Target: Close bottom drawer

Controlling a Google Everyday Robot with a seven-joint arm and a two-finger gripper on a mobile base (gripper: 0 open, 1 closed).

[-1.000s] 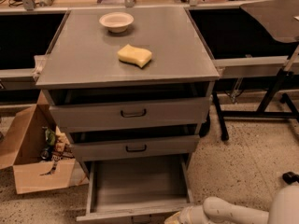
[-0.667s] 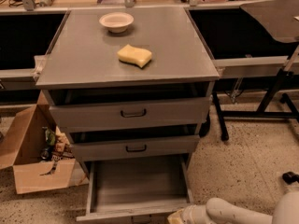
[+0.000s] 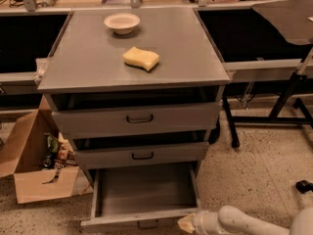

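Observation:
The bottom drawer (image 3: pixel 145 190) of the grey cabinet is pulled far out, showing its flat grey tray. Its front panel (image 3: pixel 139 220) runs along the lower edge of the view, with a small black bar handle (image 3: pixel 147 224) fully in view. My white arm (image 3: pixel 239 222) reaches in from the lower right. The gripper (image 3: pixel 187 223) is at the right end of the drawer's front panel, at its corner. Its pale tip and white body show.
The top drawer (image 3: pixel 139 117) and middle drawer (image 3: pixel 142 155) stand slightly open. A yellow sponge (image 3: pixel 141 58) and a white bowl (image 3: pixel 122 22) sit on the cabinet top. An open cardboard box (image 3: pixel 34 163) with items stands on the floor at the left. Black table legs (image 3: pixel 274 114) stand at the right.
The arm and gripper have shifted slightly; the drawer stays open about the same amount.

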